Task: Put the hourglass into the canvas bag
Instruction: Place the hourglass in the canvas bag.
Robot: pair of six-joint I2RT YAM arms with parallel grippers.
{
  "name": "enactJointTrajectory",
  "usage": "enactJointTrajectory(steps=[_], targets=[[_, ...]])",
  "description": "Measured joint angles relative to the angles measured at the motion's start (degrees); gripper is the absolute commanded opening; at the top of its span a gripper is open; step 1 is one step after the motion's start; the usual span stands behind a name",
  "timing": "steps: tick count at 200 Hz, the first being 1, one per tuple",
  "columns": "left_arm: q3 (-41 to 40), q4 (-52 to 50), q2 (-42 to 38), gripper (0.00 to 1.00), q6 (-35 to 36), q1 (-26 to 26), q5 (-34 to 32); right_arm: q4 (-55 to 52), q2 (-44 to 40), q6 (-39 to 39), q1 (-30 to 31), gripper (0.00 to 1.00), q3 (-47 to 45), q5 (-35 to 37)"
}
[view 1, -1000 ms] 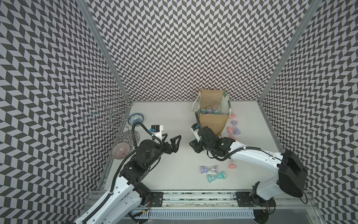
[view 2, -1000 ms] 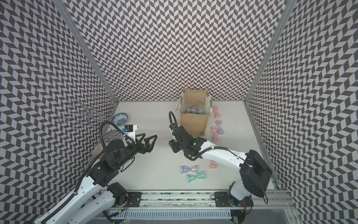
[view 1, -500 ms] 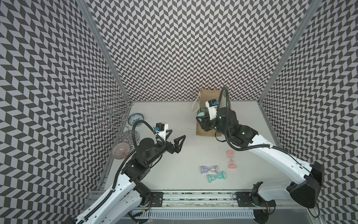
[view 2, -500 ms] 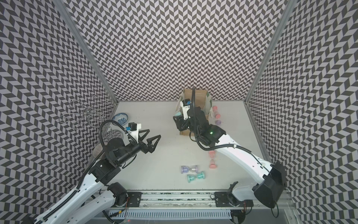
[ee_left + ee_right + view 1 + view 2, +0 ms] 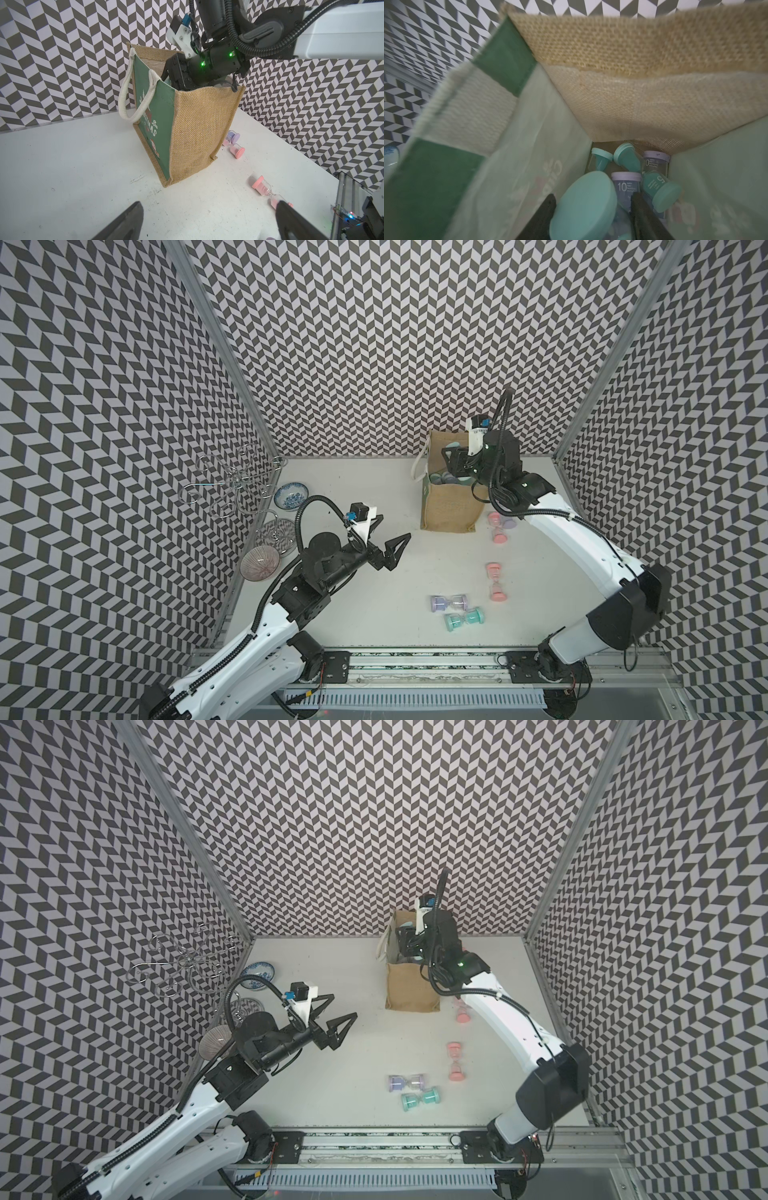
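Teal plastic fills the right hand (image 5: 593,207): its 2 dark fingers (image 5: 641,214) pinch a teal-capped hourglass (image 5: 581,195) just inside the mouth of the boxy tan burlap canvas bag (image 5: 633,62), above the teal and lilac hourglasses (image 5: 627,182) lying on its floor. A good release likely means going lower and clear of the pale lining (image 5: 529,145), so that nothing snags or bounces out. The left hand (image 5: 395,529) hangs spread and empty over the white counter (image 5: 332,614).

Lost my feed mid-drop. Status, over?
Left tool open, hovering over table. Right tool shut on teal hourglass, inside canvas bag mouth. Hourglasses already piled below; nothing blocks release.
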Motion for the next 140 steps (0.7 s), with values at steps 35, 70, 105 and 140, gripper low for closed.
enactJointTrajectory(steps=[35,70,105,140], targets=[[-1.51,2.29,2.08,0.99,0.85,-1.84,-2.08,-0.55,7.93,-0.13,-2.58,0.18,3.89,-0.63],[-1.57,4.07,5.4,0.99,1.18,-2.32,-2.89,-2.03,14.64,-0.98,-4.15,0.18,7.87,-0.59],[-1.57,4.76,7.87,0.99,1.25,-2.43,-3.56,-3.74,20.06,-1.81,-5.11,0.2,11.13,-0.17],[-1.57,5.07,9.16,0.99,1.2,-2.49,-3.72,-4.59,25.07,-2.34,-5.73,0.2,13.86,0.55]])
